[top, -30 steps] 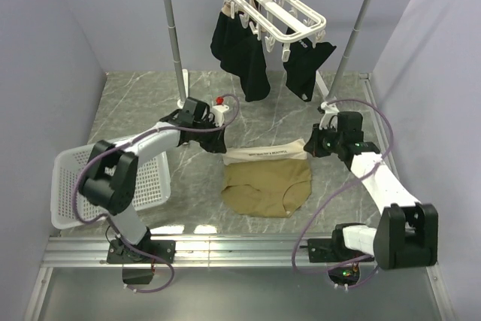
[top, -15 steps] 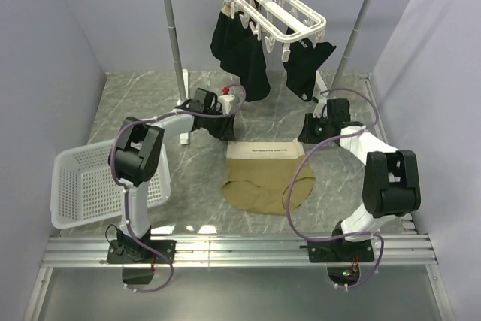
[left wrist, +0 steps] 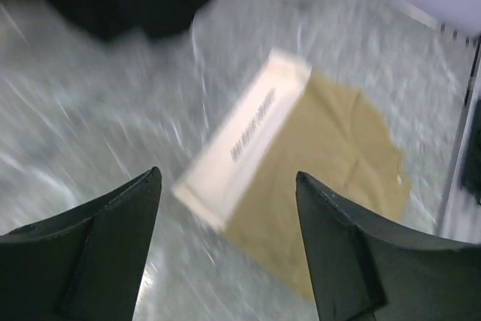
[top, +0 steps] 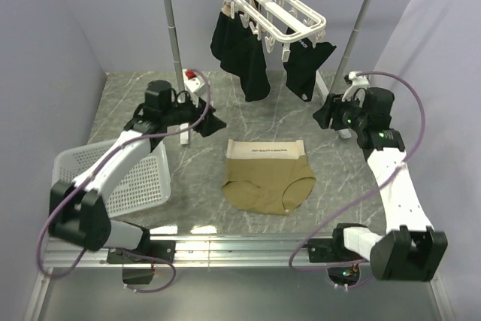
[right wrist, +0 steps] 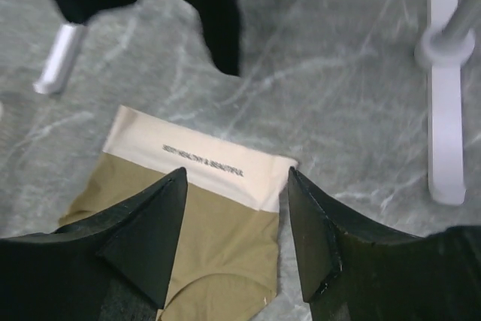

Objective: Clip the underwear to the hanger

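Observation:
The tan underwear [top: 268,180] lies flat on the marble table, its pale lettered waistband [top: 267,149] toward the back. My left gripper [top: 211,122] hovers up and to the left of it, open and empty. In the left wrist view my left gripper [left wrist: 228,174] frames the blurred underwear [left wrist: 331,133] below. On the other side, up and right of the waistband, my right gripper [top: 323,116] is raised, open and holding nothing. Seen from the right wrist, my right gripper [right wrist: 236,172] has the underwear [right wrist: 218,223] beneath it. The white hanger [top: 274,9] hangs from the rack's top bar.
Black garments [top: 244,50] dangle from the hanger's clips, low over the back of the table. The pole rack [top: 173,31] stands behind, its foot [right wrist: 445,125] lying on the floor near my right gripper. A white basket [top: 83,186] sits at the left.
Both grippers have opened, released the waistband's corners and pulled up and outward. The underwear dropped flat onto the table.

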